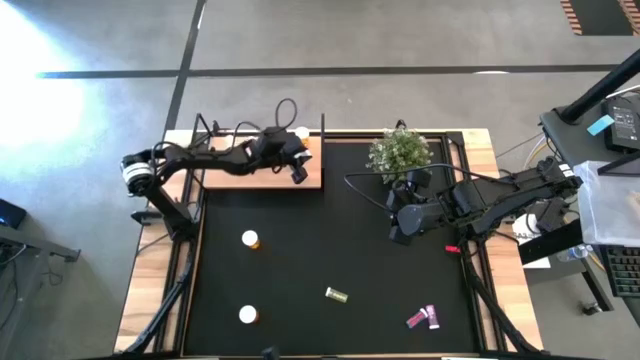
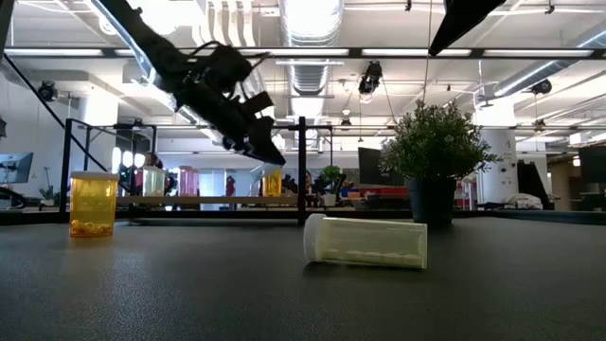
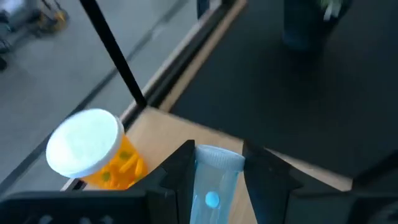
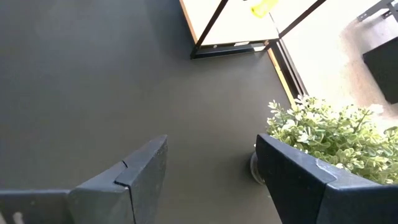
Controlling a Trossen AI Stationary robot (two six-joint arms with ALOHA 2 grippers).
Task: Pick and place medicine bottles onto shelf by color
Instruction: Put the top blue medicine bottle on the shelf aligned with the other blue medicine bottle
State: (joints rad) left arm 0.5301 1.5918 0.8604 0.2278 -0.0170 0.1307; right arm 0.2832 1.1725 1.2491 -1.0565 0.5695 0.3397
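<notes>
Left gripper [image 1: 299, 172] over the flat light-wood shelf with thin black posts [image 1: 235, 175] at 11 o'clock — fingers clamped on a pale blue translucent bottle [image 3: 213, 186], long axis running along the fingers, white neck pointing out past the tips. One orange white-capped bottle [image 3: 94, 149] stands on the shelf just beside. Early stage, I'd judge — two white-capped orange bottles [image 1: 250, 240], a yellowish bottle on its side [image 1: 336, 295] and pink bottles [image 1: 421, 318] lie on the black mat [image 1: 320, 250]. Right gripper [image 1: 398, 222] waits at 3 o'clock, fingers apart, empty.

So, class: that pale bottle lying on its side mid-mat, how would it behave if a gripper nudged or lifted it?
The pale bottle lies on its round side, so a nudge would probably roll it across the mat. It looks see-through with only a few pills, so likely light. Its smooth wall may slip in a loose grip.
</notes>
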